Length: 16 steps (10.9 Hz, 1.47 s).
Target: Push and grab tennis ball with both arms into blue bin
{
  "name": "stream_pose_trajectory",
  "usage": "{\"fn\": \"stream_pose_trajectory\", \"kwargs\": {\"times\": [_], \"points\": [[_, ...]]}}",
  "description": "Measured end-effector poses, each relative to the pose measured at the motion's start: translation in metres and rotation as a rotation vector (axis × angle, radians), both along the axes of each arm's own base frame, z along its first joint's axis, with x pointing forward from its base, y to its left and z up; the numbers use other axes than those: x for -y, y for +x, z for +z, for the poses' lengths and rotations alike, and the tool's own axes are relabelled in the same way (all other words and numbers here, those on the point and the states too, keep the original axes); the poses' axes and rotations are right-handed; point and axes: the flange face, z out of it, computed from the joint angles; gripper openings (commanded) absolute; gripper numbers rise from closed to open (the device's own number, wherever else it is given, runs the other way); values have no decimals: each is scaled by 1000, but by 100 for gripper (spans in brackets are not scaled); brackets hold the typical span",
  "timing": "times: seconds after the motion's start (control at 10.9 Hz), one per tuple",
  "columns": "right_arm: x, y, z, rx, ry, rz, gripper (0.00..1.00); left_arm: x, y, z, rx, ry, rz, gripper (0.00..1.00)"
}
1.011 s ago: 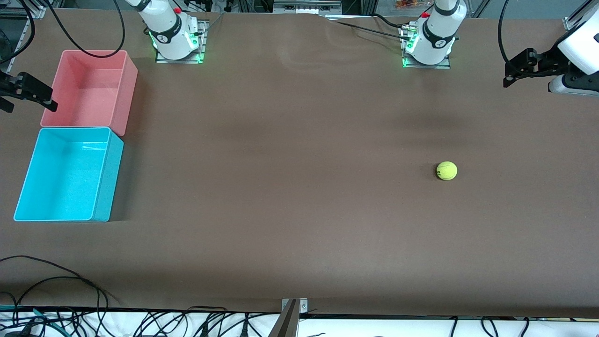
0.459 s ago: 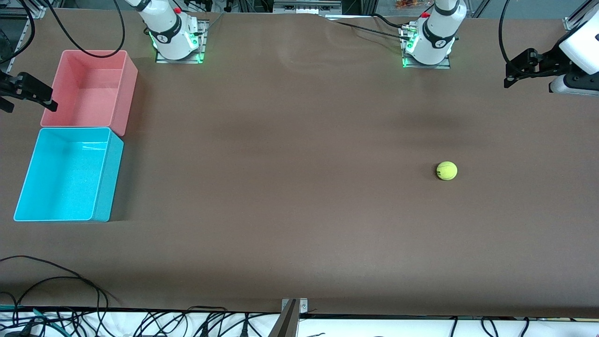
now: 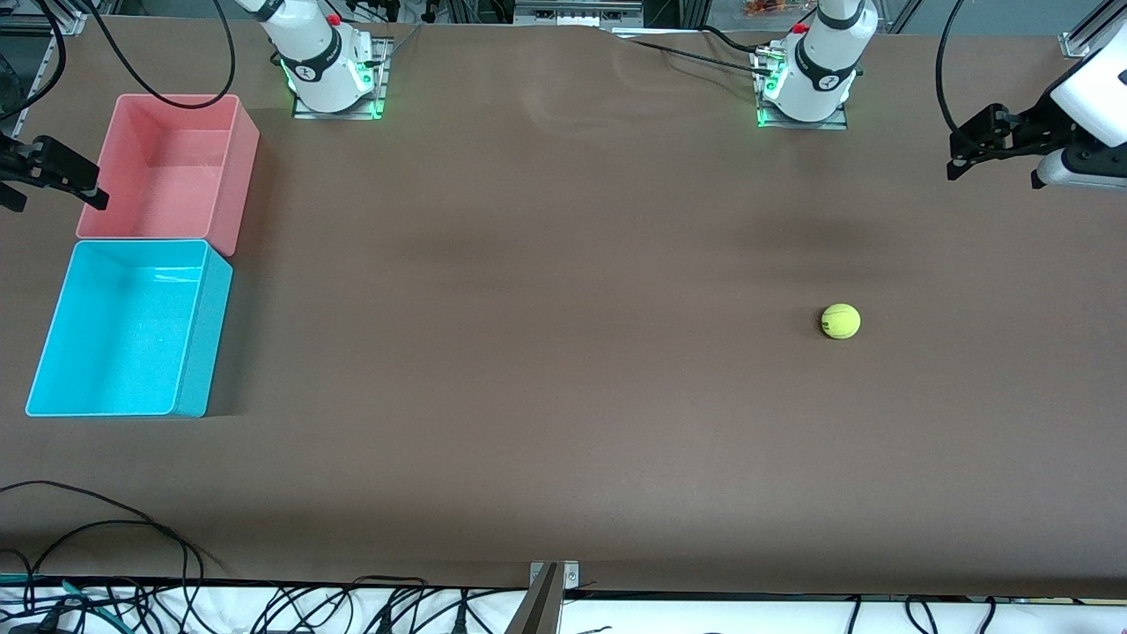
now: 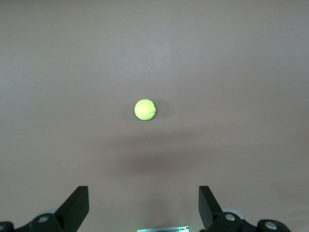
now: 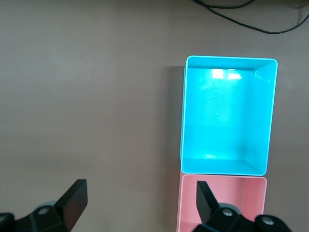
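The tennis ball (image 3: 841, 321) lies on the brown table toward the left arm's end; it also shows in the left wrist view (image 4: 145, 109). The empty blue bin (image 3: 132, 328) stands at the right arm's end and shows in the right wrist view (image 5: 227, 116). My left gripper (image 3: 968, 145) hangs open and empty in the air over the table's end, well away from the ball; its jaws are wide apart in its wrist view (image 4: 144, 212). My right gripper (image 3: 53, 189) is open and empty, up beside the pink bin; it shows in its wrist view (image 5: 140, 208).
An empty pink bin (image 3: 172, 167) touches the blue bin on the side farther from the front camera, and shows in the right wrist view (image 5: 241, 203). Cables (image 3: 97, 528) lie along the table's near edge. A broad stretch of bare table separates ball and bins.
My left gripper has shifted slightly over the table's end. The ball, the bins and the right gripper have not moved.
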Motion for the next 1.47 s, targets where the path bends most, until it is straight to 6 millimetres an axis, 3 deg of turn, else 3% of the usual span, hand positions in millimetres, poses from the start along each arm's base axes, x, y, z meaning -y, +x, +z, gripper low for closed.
{"fn": "stream_pose_trajectory", "kwargs": {"times": [0.73,1.19,1.47], "points": [[0,0,0,0,0,0,100,-6,6,-31,28,-2,11,100],[0,0,0,0,0,0,100,-15,9,-35,38,-2,27,100],[0,0,0,0,0,0,100,-22,12,-61,28,-2,41,100]]}}
